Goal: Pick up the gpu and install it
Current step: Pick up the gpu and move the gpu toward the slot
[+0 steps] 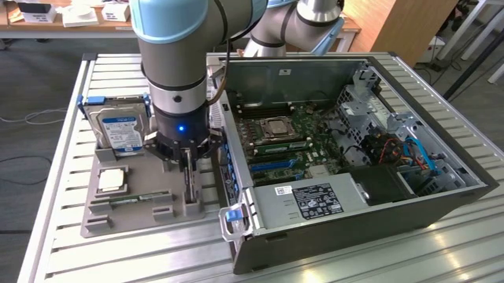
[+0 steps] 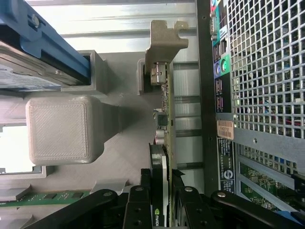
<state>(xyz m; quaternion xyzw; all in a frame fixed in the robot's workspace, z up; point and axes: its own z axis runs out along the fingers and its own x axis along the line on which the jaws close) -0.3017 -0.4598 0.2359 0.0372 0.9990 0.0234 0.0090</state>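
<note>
Gripper (image 1: 186, 160) is lowered over the grey tray (image 1: 126, 219), at the tray edge nearest the case (image 1: 354, 227). The gpu (image 2: 165, 119) is seated edge-on in its tray slot, bracket (image 2: 164, 38) outermost. Jaws are set on either side of the card and appear clamped on it, though contact is partly hidden. A hard drive (image 1: 120, 131) is stood at the tray's far corner

One gripper (image 1: 186, 172) is present, with one gpu (image 2: 164, 119) between its fingers. Just beside it, one grey tray (image 1: 126, 223) carries one hard drive (image 1: 120, 127), one memory stick (image 1: 134, 198) and one processor chip (image 1: 112, 180). On the gripper's other side stands one open computer case (image 1: 331, 239) with one power supply (image 1: 311, 200) inside.
</note>
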